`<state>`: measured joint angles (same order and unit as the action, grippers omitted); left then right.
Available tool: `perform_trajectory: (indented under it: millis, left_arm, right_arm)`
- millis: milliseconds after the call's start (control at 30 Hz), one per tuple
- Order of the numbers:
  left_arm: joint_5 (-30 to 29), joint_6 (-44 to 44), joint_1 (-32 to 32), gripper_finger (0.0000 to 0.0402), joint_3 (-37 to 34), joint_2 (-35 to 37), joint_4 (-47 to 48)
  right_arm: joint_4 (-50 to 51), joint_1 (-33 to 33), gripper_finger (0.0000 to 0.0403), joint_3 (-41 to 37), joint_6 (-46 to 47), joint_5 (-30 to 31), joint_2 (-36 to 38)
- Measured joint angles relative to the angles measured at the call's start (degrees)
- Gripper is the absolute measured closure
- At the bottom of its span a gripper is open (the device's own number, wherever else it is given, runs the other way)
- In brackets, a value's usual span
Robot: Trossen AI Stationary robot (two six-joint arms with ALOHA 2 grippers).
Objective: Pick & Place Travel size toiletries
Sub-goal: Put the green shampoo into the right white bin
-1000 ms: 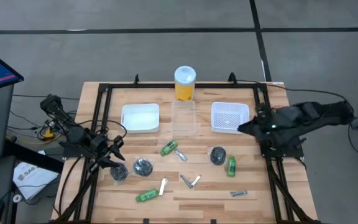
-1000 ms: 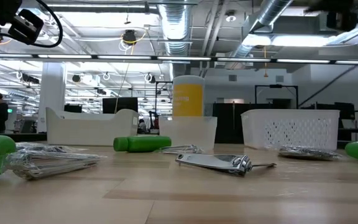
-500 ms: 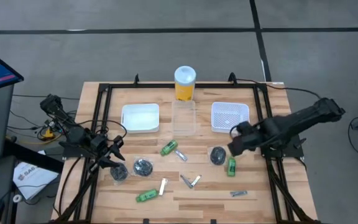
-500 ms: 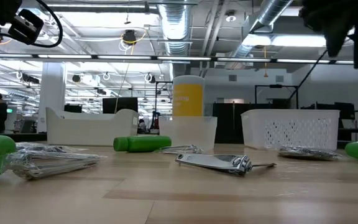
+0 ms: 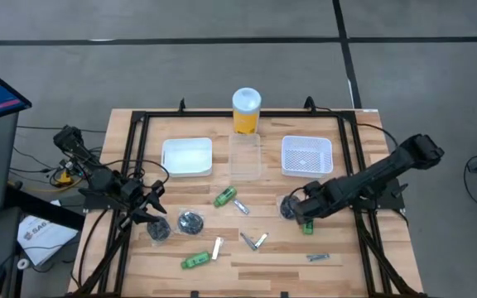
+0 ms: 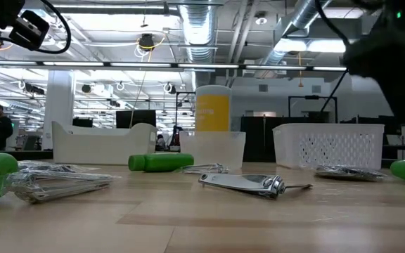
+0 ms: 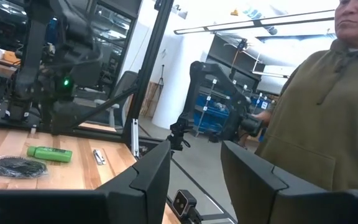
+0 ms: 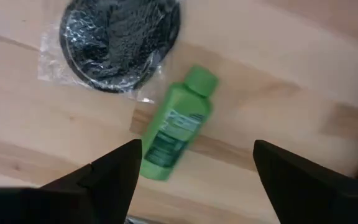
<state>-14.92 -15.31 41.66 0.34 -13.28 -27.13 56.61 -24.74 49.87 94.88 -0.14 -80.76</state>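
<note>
The travel size toiletries lie scattered on the wooden table (image 5: 247, 273): green bottles (image 5: 225, 196) (image 5: 195, 260), dark pots in clear wrap (image 5: 190, 222) (image 5: 159, 232) and slim silvery pieces (image 5: 251, 241). My right gripper (image 5: 302, 213) (image 8: 196, 149) hangs open over one green bottle (image 8: 173, 127) that lies on its side next to a dark pot (image 8: 120, 34). Its fingers stand on either side of the bottle's lower end without touching it. My left gripper (image 5: 151, 209) (image 7: 194, 165) waits open at the table's left, with nothing between its fingers.
Along the far side stand a white tray (image 5: 187, 156), a clear tray (image 5: 245, 156), a white basket (image 5: 306, 155) and a tall yellow cylinder (image 5: 246, 110). A black frame (image 5: 139, 165) borders the table. A person in an olive top (image 7: 328, 118) stands beyond the table.
My right gripper has swung from beside the white basket at the table's right edge toward the left and near edge, and down, until it hangs over the green bottle by the dark pot. Nothing on the table has moved.
</note>
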Motion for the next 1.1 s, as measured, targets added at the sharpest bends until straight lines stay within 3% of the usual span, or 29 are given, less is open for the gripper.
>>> perform_trajectory:
  millis: [367, 600, 967, 1100]
  left_arm:
    - [0.0, 0.0, 0.0, 0.0262, 0.0, -0.1, 0.0]
    - [0.2, 0.0, 0.0, 0.0262, 0.0, -0.7, -0.3]
    - [-0.1, 0.0, 0.0, 0.0262, 0.0, -1.2, -0.4]
    - [-0.1, 0.0, 0.0, 0.0262, 0.0, -1.2, -0.4]
  right_arm:
    - [-18.4, -1.7, 0.0101, -10.0, 5.9, -0.1, -2.3]
    - [-19.1, -1.9, 0.0110, -9.9, 7.2, -0.8, -6.5]
    - [-16.5, -1.9, 0.0258, -9.8, 3.8, -1.3, -6.1]
    - [-17.1, -1.9, 0.0282, -9.7, 2.4, -1.3, -6.0]
